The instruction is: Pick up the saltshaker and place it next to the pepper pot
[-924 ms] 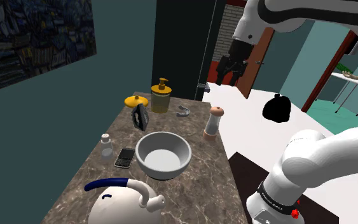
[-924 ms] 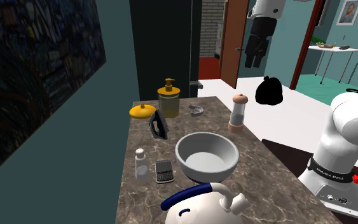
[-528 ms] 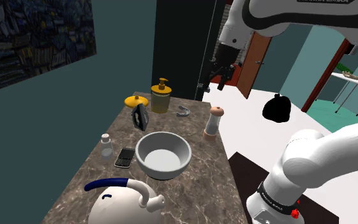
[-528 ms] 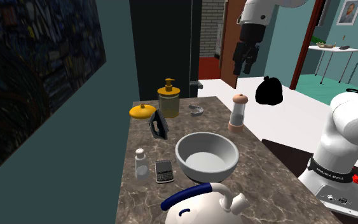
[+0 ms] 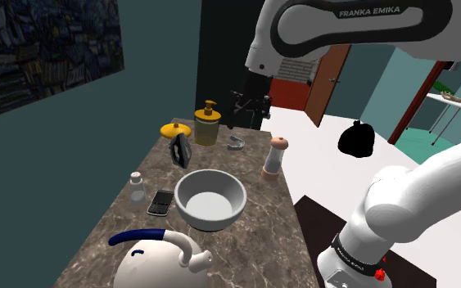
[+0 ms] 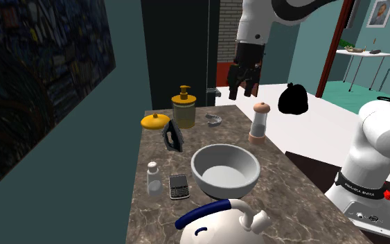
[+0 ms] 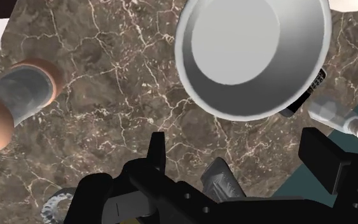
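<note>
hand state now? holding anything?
The hand: open, fingers apart, holding nothing. The saltshaker stands on the counter, not between the fingers.

The arm (image 5: pixel 359 29) is arching from the lower right across the top of the shoulder view. The gripper (image 6: pixel 242 92) is hanging at upper centre, pointing down, its fingers (image 7: pixel 157 149) standing apart and clasping nothing.

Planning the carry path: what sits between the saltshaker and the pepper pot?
The bowl, with a phone beside the saltshaker; the shoulder view shows both lying short of the pepper pot.
</note>
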Robot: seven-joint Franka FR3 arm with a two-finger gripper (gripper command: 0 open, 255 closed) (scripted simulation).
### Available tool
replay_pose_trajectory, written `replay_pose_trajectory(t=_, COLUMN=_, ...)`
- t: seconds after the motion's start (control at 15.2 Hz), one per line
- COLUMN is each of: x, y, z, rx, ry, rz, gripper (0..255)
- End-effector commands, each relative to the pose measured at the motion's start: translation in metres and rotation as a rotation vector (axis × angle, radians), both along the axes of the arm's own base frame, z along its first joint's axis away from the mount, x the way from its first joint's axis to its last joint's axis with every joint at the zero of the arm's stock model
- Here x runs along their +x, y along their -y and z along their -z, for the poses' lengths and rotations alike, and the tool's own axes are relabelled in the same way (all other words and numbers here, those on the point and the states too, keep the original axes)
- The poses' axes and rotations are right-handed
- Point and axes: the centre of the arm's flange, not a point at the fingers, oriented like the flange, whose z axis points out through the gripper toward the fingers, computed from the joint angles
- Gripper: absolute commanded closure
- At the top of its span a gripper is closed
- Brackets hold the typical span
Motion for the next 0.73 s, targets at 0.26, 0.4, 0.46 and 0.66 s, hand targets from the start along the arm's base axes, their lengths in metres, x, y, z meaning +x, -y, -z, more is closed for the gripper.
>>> replay_pose_trajectory(t=0.26, x=0.036, y=-0.064, z=0.032, rx=-0.005, ry=-0.013, rz=0.028, gripper=0)
replay_pose_trajectory(t=0.4, x=0.048, y=-0.085, z=0.043, rx=-0.007, ry=-0.017, rz=0.036, gripper=0)
replay_pose_trajectory(t=0.46, x=0.055, y=-0.095, z=0.049, rx=-0.009, ry=-0.019, rz=0.041, gripper=0)
replay_pose_trajectory(t=0.66, x=0.074, y=-0.127, z=0.066, rx=-0.012, ry=-0.026, rz=0.054, gripper=0)
